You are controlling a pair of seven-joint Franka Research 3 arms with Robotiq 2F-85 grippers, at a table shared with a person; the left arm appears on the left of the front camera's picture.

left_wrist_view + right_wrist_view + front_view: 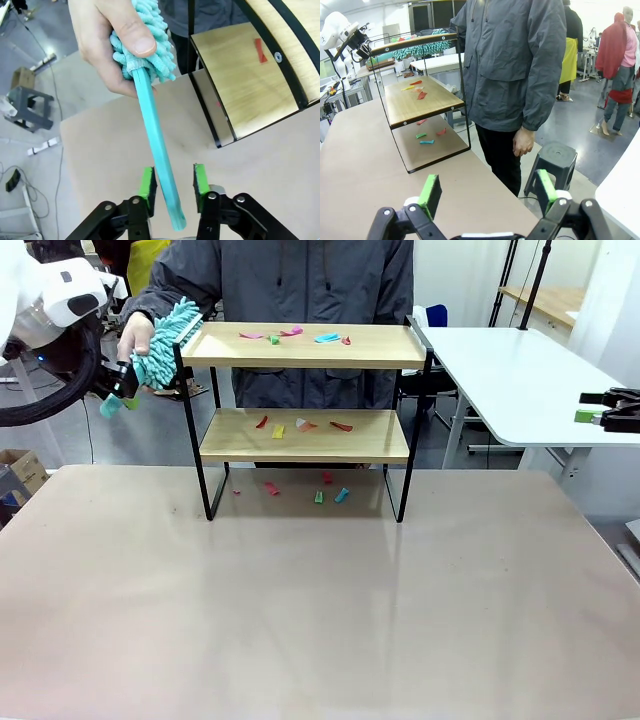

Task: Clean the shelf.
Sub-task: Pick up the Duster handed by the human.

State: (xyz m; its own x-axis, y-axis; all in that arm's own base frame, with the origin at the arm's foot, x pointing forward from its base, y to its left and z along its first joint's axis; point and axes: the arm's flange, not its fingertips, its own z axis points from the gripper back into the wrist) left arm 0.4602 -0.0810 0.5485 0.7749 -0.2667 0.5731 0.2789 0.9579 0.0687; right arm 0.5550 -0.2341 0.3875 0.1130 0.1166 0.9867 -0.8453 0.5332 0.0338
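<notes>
The shelf stands at the table's far side, with coloured scraps on its top board, its lower board and the table beneath. A person's hand holds a teal fluffy duster at the shelf's top left corner. In the left wrist view the duster's flat teal handle runs down between my left gripper's green pads, against the left pad with a gap to the right pad. The hand grips the fluffy end. My right gripper is open and holds nothing, off to the right.
The person in a grey jacket stands right behind the shelf. A white side table lies at the back right under my right gripper. The near half of the beige table is bare. A black stool stands beside the person.
</notes>
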